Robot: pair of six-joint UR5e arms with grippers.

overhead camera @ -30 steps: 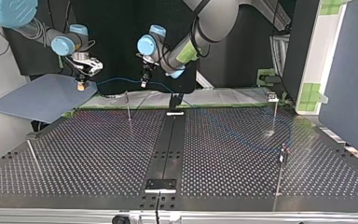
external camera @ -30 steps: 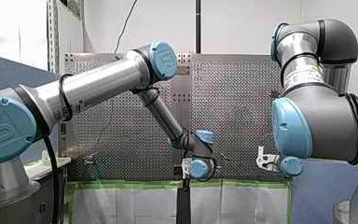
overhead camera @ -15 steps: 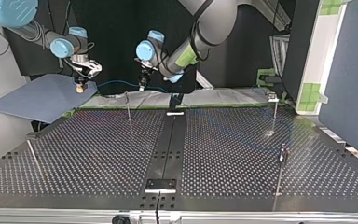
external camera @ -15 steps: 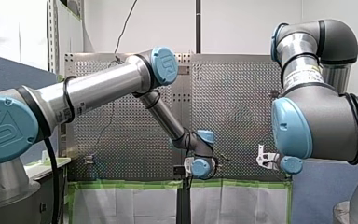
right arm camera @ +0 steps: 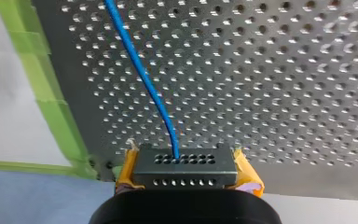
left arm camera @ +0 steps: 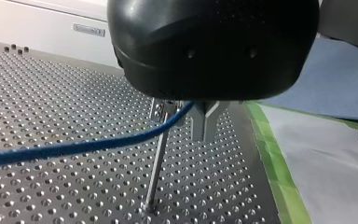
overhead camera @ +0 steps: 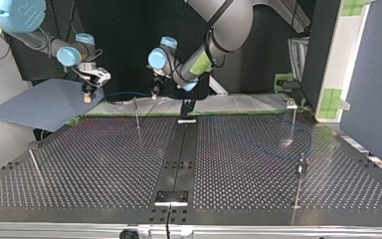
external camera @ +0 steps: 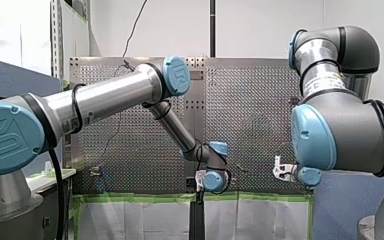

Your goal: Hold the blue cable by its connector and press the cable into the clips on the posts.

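My right arm's jaws pinch the black perforated connector (right arm camera: 185, 165) at the perforated metal worktop's (overhead camera: 229, 164) green-taped edge. My left arm's jaws pinch the thin blue cable (left arm camera: 74, 148) beside the slim metal post (left arm camera: 156, 172). Keep it taut and press straight down.

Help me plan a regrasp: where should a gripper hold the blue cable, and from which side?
Take the dark connector by its two short ends, as the yellow pads of my right gripper do. Come from behind, opposite the holed face where the blue cable exits: those flat, parallel ends seat pads, and the cable stays free.
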